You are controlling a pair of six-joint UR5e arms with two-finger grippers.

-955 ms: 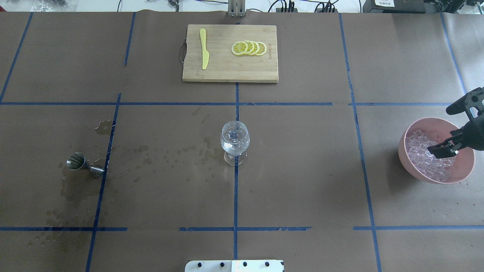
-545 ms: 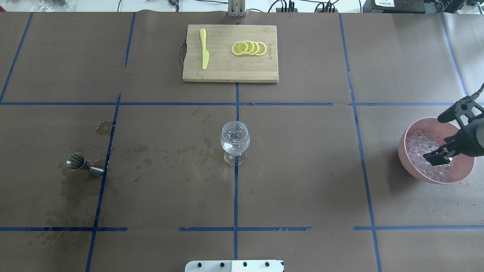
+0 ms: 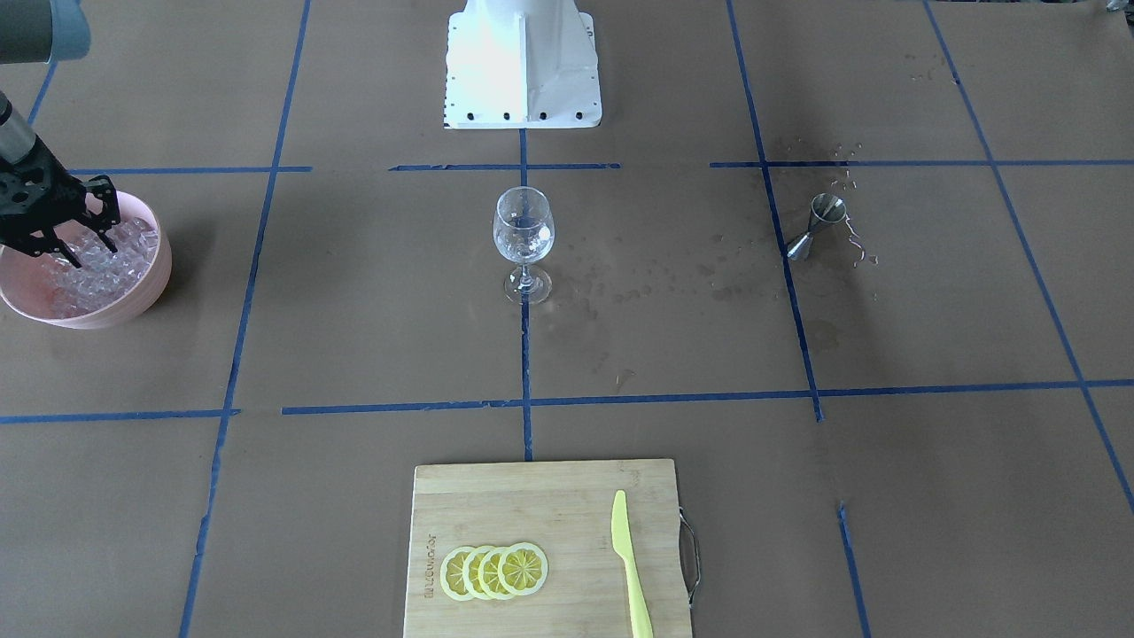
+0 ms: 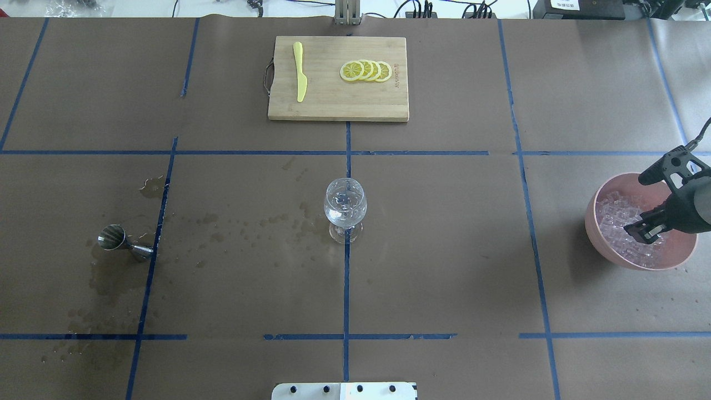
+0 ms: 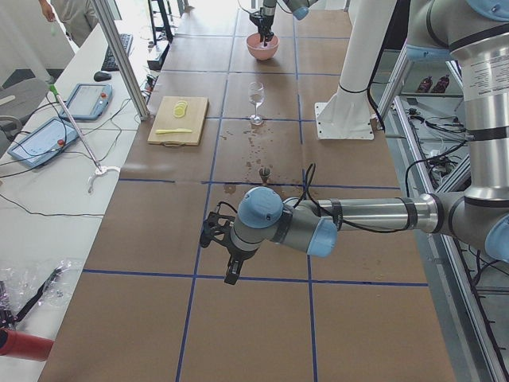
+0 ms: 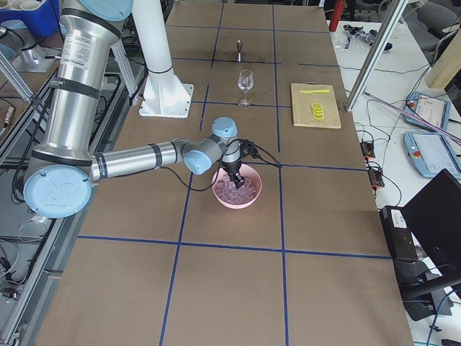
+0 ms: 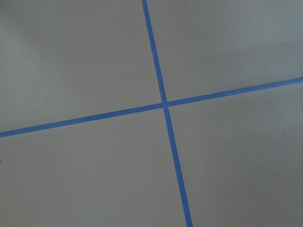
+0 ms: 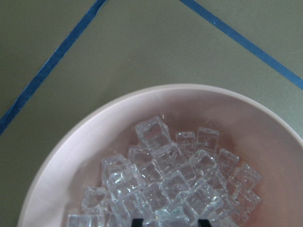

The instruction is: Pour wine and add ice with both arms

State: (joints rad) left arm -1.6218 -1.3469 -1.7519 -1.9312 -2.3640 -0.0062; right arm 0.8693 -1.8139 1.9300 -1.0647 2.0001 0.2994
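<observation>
Over the last second the right gripper (image 4: 641,231) had come down from above the rim and into the pink bowl (image 4: 592,221), its fingers sinking among the cubes.

Farthest left, the left arm (image 5: 350,215) reached out well above the table (image 4: 444,266) beyond the overhead view's edge. We saw its left gripper (image 5: 230,274) only from the side camera and it was wide open; its wrist camera looked down on a crossing of blue tape.

Next came the steel jigger (image 4: 118,241), lying on its side by a tape line, with wet spots (image 4: 244,225) on the paper between it and the wine glass (image 4: 345,208). The glass stood upright at the centre, and the wine (image 3: 524,251) was a small clear amount low in it, hard to make out.

Behind it, the cutting board (image 4: 333,108) carried a yellow knife (image 4: 300,72) and four overlapping lemon slices (image 4: 366,71).

At the right, the ice (image 4: 614,219) lay heaped in the bowl. The right gripper's fingers stood spread apart, tips down in the pile, with cubes between them and nothing pinched.
</observation>
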